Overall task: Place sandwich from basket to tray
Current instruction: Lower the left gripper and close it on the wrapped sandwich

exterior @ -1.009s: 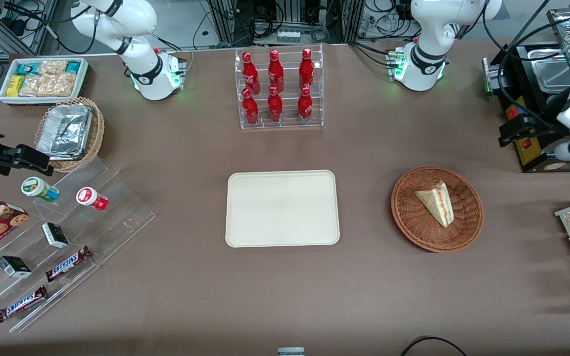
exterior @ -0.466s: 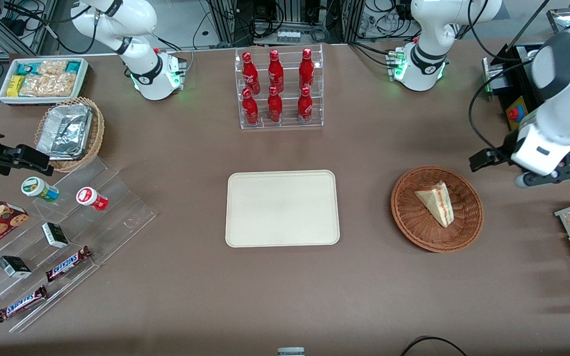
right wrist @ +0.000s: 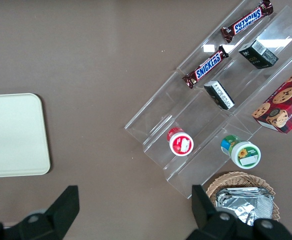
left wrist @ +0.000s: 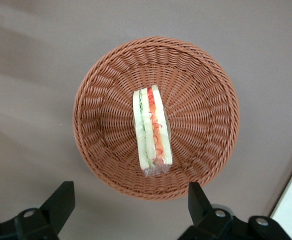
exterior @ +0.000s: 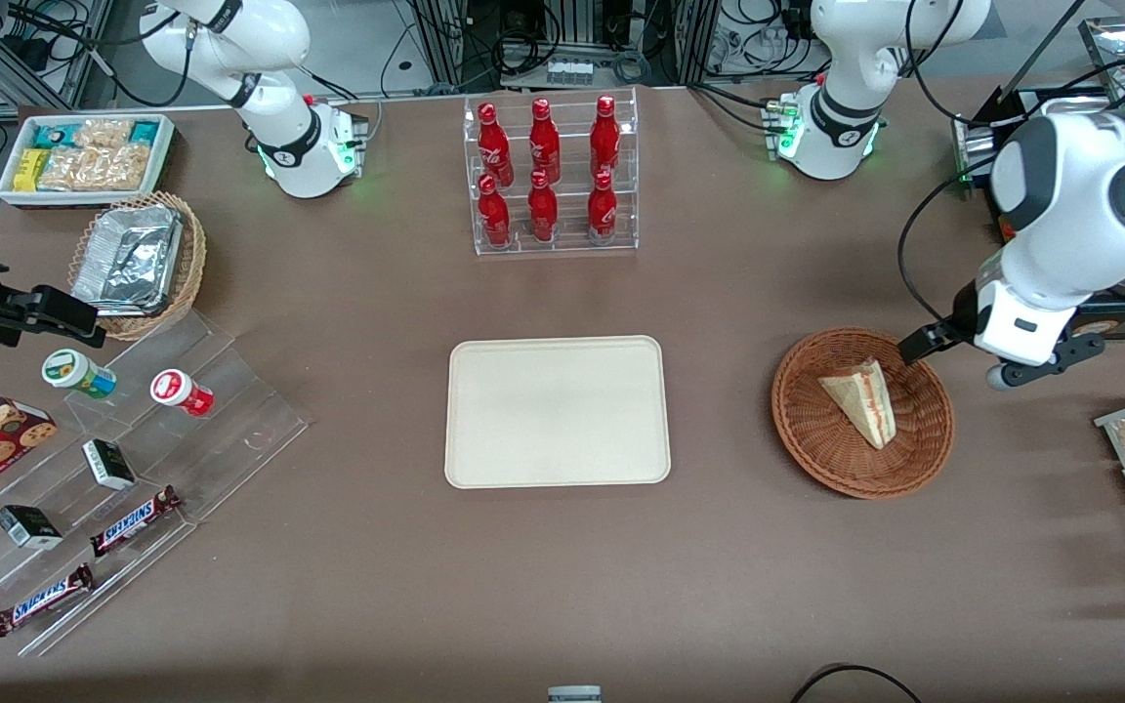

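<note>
**Left arm swings in over the basket**

Moving in from the working arm's end of the table, the left arm now hangs close to the basket (exterior: 862,412), where half a second ago it stood farther off sideways and a second ago it sat right at the table's edge. Its gripper (exterior: 917,346) now reaches the basket's rim on the side farther from the front camera, above the weave rather than in it. In the left wrist view the gripper (left wrist: 128,202) shows its two dark fingers (left wrist: 60,199) spread wide apart with nothing between them, and the basket (left wrist: 206,100) fills most of the frame below.

Nothing else has shifted. The sandwich (exterior: 861,398) sits in the middle of the basket as before, standing on an edge with its point aimed toward the front camera. From the wrist camera the sandwich (left wrist: 152,131) shows its cut edge upward, green and red-orange layers between the pale slices. The tray (exterior: 557,410) sits bare in the middle of the table, well apart from the basket, toward the parked arm's end.

By my reading, the approach is nearly over and the pick has not begun. The gripper looks offset from the wedge, so it probably needs centring over the sandwich before descending, with the fingers straddling the two bread faces.
</note>
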`<state>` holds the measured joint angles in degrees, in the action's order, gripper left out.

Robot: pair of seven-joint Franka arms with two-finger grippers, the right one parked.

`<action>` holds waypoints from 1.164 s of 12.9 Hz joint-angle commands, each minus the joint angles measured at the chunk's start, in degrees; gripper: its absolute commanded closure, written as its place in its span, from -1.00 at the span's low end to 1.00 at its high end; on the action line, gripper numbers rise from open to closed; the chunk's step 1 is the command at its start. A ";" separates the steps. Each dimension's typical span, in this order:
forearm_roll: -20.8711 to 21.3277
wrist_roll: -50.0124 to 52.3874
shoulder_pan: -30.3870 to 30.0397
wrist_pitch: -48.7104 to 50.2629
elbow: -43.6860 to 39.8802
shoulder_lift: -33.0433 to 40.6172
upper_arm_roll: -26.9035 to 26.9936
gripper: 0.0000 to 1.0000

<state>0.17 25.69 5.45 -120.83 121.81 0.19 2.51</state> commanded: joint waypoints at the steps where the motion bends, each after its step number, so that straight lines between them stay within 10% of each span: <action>1: 0.35 5.40 0.79 -5.89 3.43 -1.49 -0.13 -1.00; 15: 0.35 11.22 3.16 -18.64 6.60 -14.16 -0.14 -0.78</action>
<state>0.17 35.75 8.25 -137.69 127.45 -13.48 2.21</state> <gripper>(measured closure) 0.004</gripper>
